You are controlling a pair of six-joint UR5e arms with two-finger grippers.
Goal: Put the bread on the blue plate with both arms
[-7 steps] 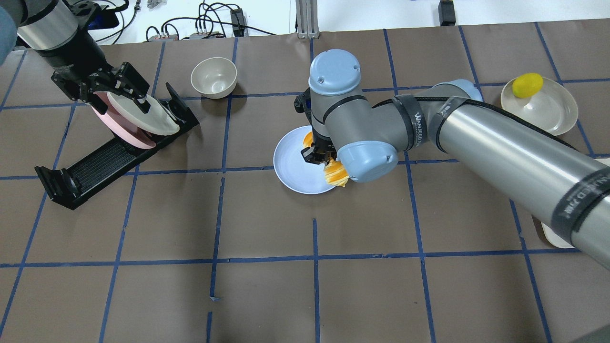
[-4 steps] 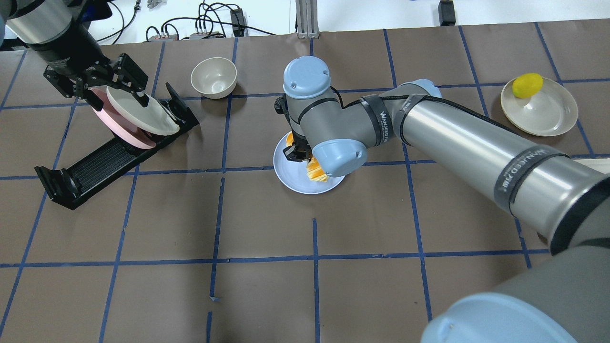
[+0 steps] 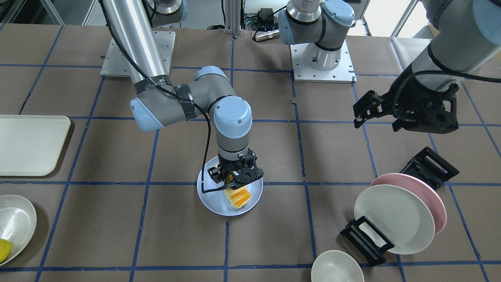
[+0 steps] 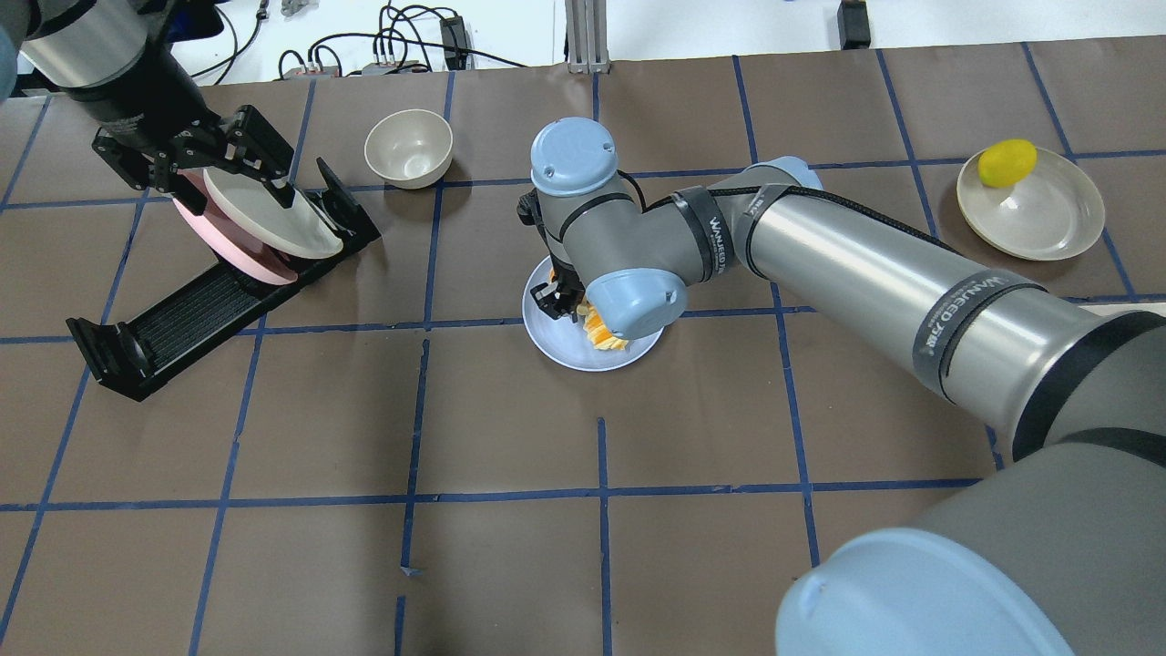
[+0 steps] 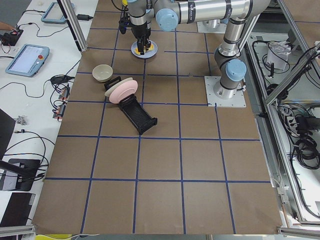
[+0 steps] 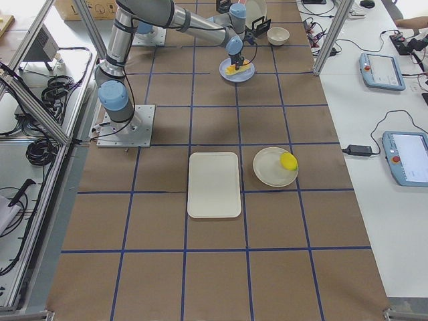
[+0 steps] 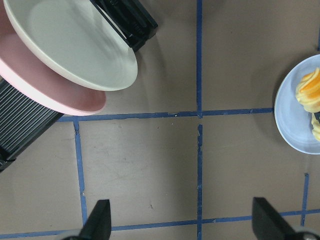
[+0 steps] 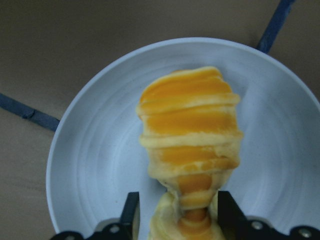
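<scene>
Right wrist-mounted view looks straight down on the bread [image 8: 190, 145], its orange and pale-yellow ridges running out over the middle of the blue plate [image 8: 95, 160]. The right tool [image 8: 177, 215] is opening around the loaf's narrow near end, one black finger [image 8: 131, 210] on each side. From the exterior front-facing view the loaf lies on the plate beneath that tool, its free end on the plate's near half. The plate lies flat on the brown tabletop [image 4: 510, 565], beside a crossing of the blue tape lines. The left tool [image 7: 180, 227] hovers well apart from the plate, its fingers spread wide with nothing between them, above the tabletop next to the black rack [image 4: 209, 301]. A pink plate [image 7: 65, 95] and a cream plate [image 7: 70, 45] lean in that rack, the cream one in front. A cream bowl [image 4: 409, 148] stands just beyond the rack, a yellow piece [image 4: 1007, 162] lies on the rim of a cream dish [image 4: 1048, 219] at the far right, and a cream tray [image 3: 31, 145] lies near it.
</scene>
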